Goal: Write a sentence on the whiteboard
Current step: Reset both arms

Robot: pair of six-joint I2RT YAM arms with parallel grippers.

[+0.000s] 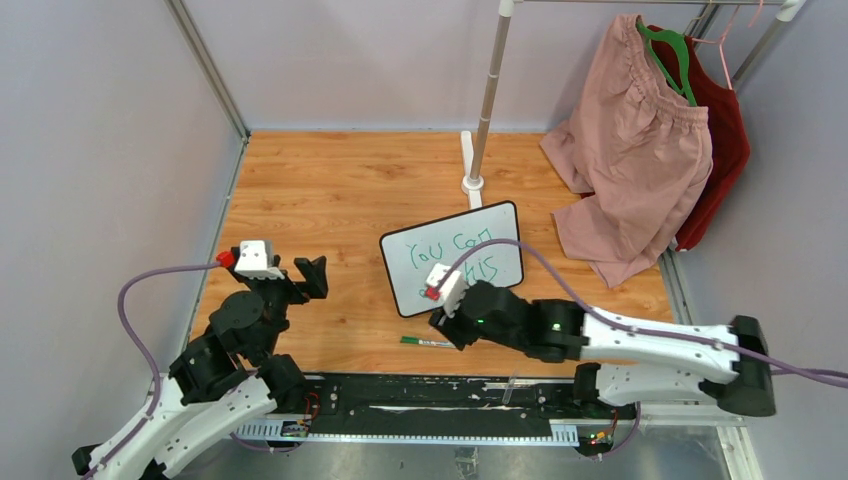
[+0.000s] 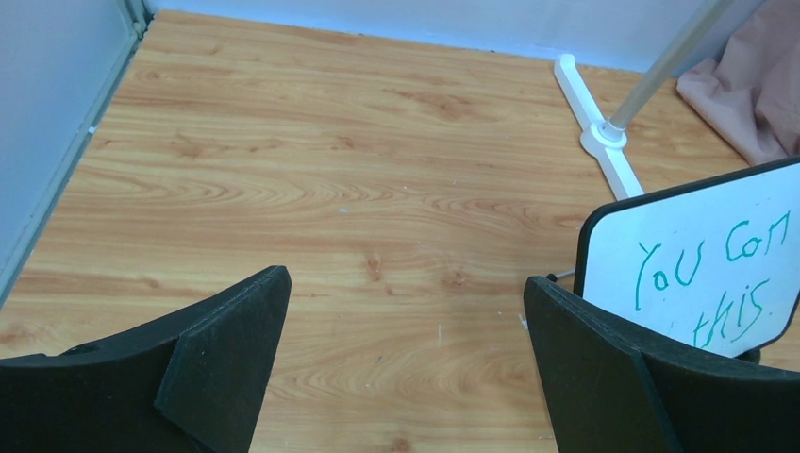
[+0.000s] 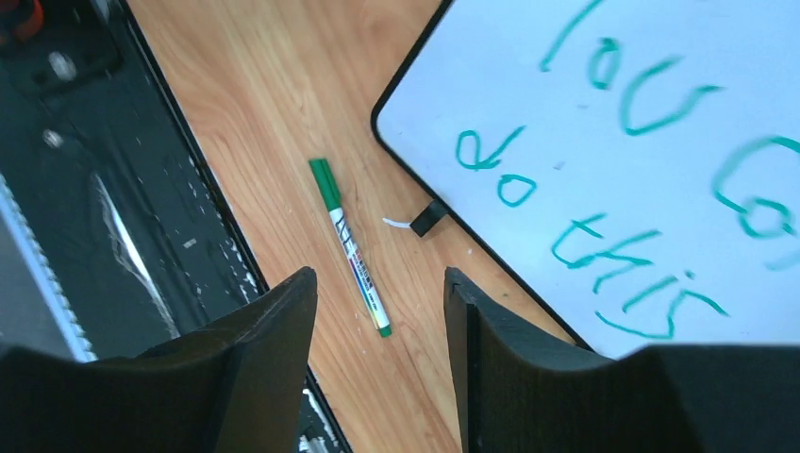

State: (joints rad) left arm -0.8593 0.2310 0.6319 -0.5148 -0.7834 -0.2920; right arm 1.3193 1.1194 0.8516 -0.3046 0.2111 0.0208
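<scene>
The whiteboard [image 1: 408, 284] stands tilted on the wooden table, right of centre. The sentence [image 1: 462, 250] on it is green handwriting, "You can do this", in two lines. The right wrist view shows the whiteboard [image 3: 528, 104] and its sentence [image 3: 604, 236] close up. A green marker [image 3: 351, 247] lies flat on the wood beside the board's near corner, and the marker [image 1: 428, 342] is near the table's front edge. My right gripper [image 3: 379, 276] hovers open above it, holding nothing. Over bare wood to the left of the whiteboard [image 2: 717, 226], my left gripper [image 2: 406, 278] is wide open and empty.
A clothes-rack pole with a white foot [image 1: 473, 183] stands behind the board. Pink shorts [image 1: 630, 150] and a red garment [image 1: 725, 140] hang at the back right. A black rail [image 1: 430, 392] runs along the near edge. Grey walls close in both sides.
</scene>
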